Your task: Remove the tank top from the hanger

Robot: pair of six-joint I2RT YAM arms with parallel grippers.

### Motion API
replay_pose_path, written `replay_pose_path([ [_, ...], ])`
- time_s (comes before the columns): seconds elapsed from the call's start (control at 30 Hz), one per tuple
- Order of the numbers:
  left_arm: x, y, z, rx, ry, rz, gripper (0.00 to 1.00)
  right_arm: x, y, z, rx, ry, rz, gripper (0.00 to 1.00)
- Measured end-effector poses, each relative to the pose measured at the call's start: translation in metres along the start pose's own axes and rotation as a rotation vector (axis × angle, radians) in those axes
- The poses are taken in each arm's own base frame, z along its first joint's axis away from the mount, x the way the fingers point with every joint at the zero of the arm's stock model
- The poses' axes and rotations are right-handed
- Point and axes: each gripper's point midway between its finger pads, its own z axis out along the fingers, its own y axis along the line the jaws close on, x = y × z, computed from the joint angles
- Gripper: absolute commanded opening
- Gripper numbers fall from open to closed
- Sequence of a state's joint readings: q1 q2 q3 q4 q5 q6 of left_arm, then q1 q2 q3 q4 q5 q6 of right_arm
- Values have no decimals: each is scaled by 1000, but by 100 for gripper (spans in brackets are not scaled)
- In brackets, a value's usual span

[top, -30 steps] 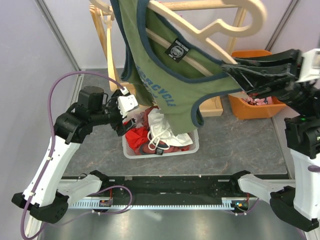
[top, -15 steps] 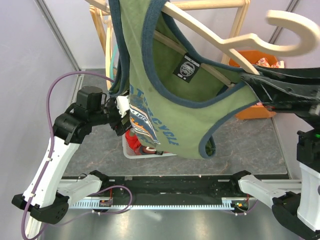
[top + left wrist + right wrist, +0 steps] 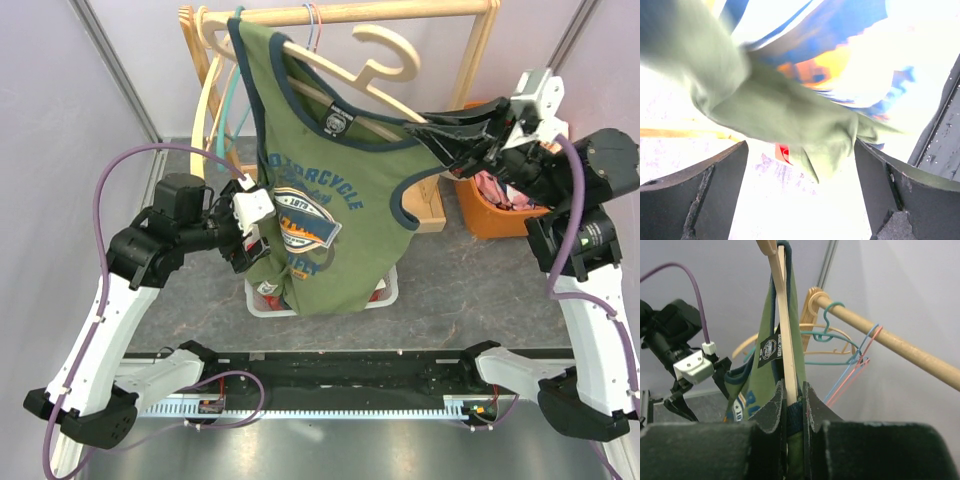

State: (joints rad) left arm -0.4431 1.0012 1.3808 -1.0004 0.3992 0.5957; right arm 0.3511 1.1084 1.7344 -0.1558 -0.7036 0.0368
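The green tank top [image 3: 330,210] with navy trim hangs on a pale wooden hanger [image 3: 370,60], which tilts up to the left in front of the rack. My right gripper [image 3: 435,128] is shut on the hanger's right end, with the top's navy edge pinched in too. The right wrist view shows the wooden hanger [image 3: 785,330] and the fabric [image 3: 757,385] clamped between the right gripper's [image 3: 794,400] jaws. My left gripper [image 3: 262,222] is open at the top's left hem. In the left wrist view a fold of the tank top [image 3: 785,110] hangs between the spread jaws of the left gripper [image 3: 800,190], unpinched.
A wooden rack rail [image 3: 400,12] runs across the back with teal and pink wire hangers [image 3: 315,20] on it. A white basket [image 3: 385,290] of clothes sits under the top. An orange bin [image 3: 500,215] stands at the right.
My right arm has carried the hanger and top down and back toward the rack. The top has swung to hang flat with its hem inside the left gripper. The left arm has not moved.
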Motion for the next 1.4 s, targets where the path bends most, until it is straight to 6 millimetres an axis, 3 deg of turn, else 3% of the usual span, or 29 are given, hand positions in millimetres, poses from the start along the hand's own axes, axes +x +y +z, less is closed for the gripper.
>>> replay_pose_path([
  [0.33, 1, 0, -1, -1, 4, -3, 99, 49, 13, -13, -66, 111, -51, 0],
  [0.47, -4, -5, -8, 21, -9, -9, 100, 88, 21, -17, -107, 191, 11, 0],
  [0.63, -21, -31, -31, 133, -80, 1, 100, 151, 39, -25, -202, 330, 143, 0],
  [0.77, -48, -55, -63, 225, -182, 57, 99, 182, 61, -28, -299, 418, 185, 0],
  [0.87, -66, -60, -80, 238, -243, 92, 99, 197, 81, -30, -373, 475, 210, 0],
  [0.97, -76, -61, -87, 233, -278, 115, 99, 207, 98, -30, -443, 521, 229, 0],
  [1.07, -74, -57, -78, 240, -267, 110, 99, 211, 110, -31, -484, 548, 243, 0],
  [1.27, -43, -49, -39, 272, -171, 76, 94, 204, 117, -34, -521, 535, 253, 0],
  [1.4, -33, -44, -24, 285, -131, 62, 83, 200, 122, -34, -545, 520, 270, 0],
])
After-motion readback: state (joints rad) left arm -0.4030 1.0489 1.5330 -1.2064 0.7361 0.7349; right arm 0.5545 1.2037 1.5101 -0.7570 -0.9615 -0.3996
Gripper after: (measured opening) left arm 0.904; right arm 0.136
